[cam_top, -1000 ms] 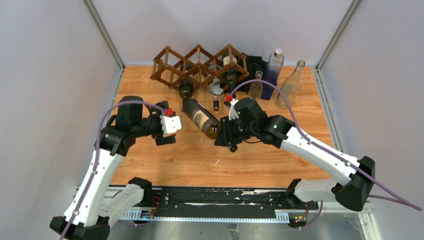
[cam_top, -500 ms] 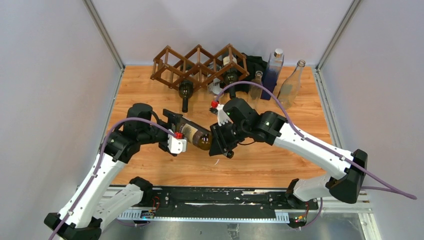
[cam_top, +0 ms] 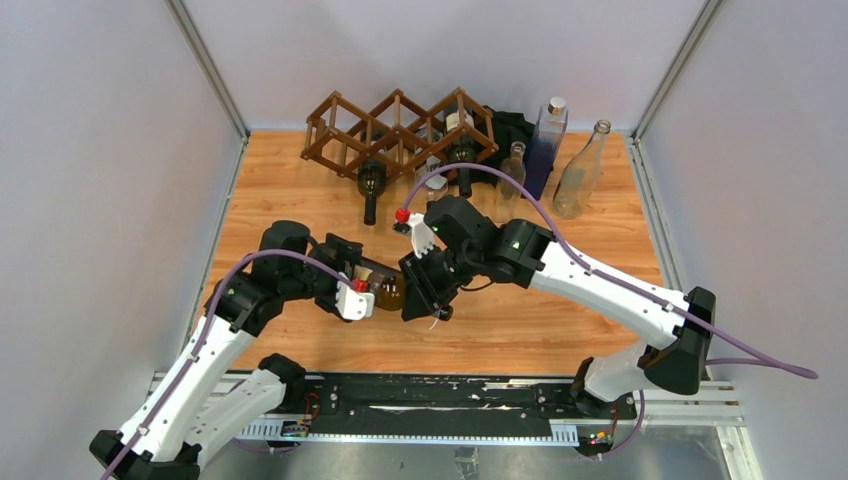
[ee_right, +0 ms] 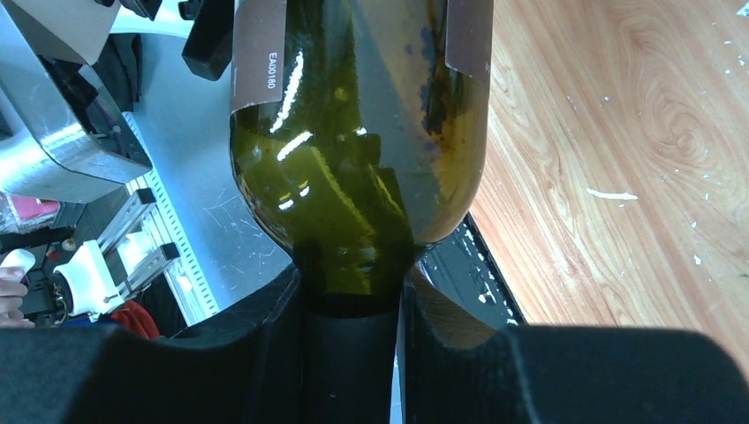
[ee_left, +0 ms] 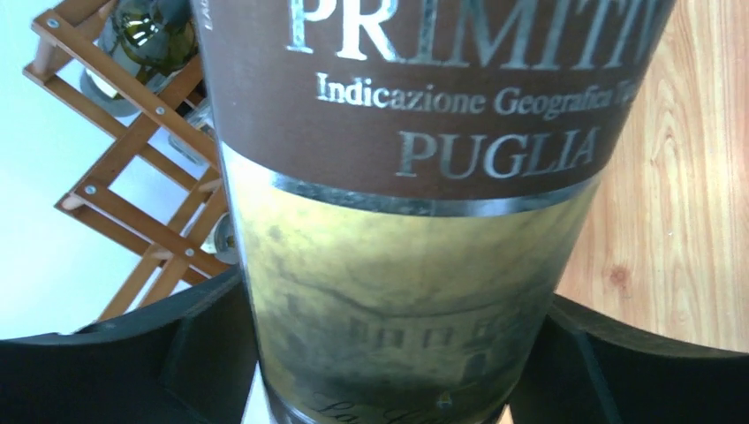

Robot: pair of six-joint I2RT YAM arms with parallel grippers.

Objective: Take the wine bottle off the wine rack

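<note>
The wine bottle (cam_top: 388,290) is off the wine rack (cam_top: 400,130) and hangs tilted over the near middle of the table, between my two arms. My right gripper (cam_top: 420,290) is shut on its dark neck, and the green shoulder of the bottle (ee_right: 353,159) rises just beyond that gripper (ee_right: 353,291). My left gripper (cam_top: 360,285) straddles the labelled body, its jaws spread wide. In the left wrist view the bottle (ee_left: 415,221) fills the space between both black fingers (ee_left: 203,353) and touches them. The rack (ee_left: 132,168) shows behind at the left.
Two dark bottles (cam_top: 371,185) (cam_top: 462,155) lie in the rack with their necks toward me. Clear glass bottles (cam_top: 513,170) (cam_top: 582,170) and a blue one (cam_top: 548,140) stand at the back right beside a black cloth (cam_top: 515,125). Grey walls enclose the wooden table (cam_top: 560,320).
My right arm carried the bottle from mid-table toward the near left. My left gripper swung in from the left, came around the bottle's body and closed in on it.
</note>
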